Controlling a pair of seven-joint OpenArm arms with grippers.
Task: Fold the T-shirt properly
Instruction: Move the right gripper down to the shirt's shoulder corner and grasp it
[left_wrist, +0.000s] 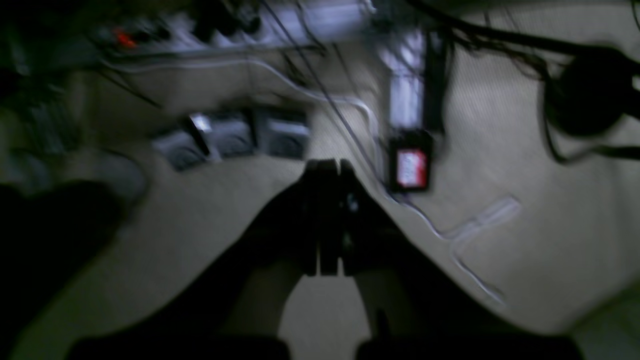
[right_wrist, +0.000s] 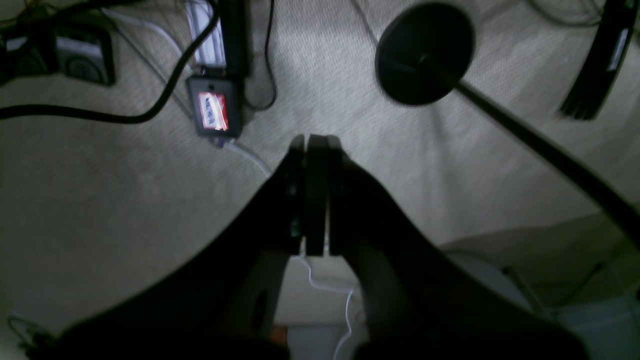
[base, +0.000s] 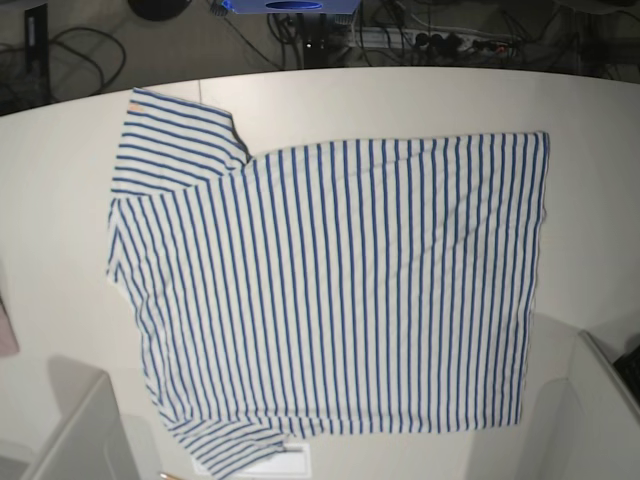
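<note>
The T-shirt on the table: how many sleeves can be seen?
2. On the T-shirt, one sleeve lies at the upper left, the other sleeve at the lower left, partly cut off by the frame.

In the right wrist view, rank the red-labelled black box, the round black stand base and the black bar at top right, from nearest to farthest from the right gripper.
From the shut right gripper:
1. the red-labelled black box, just up-left of the tips.
2. the round black stand base, up and right.
3. the black bar, far top-right corner.
</note>
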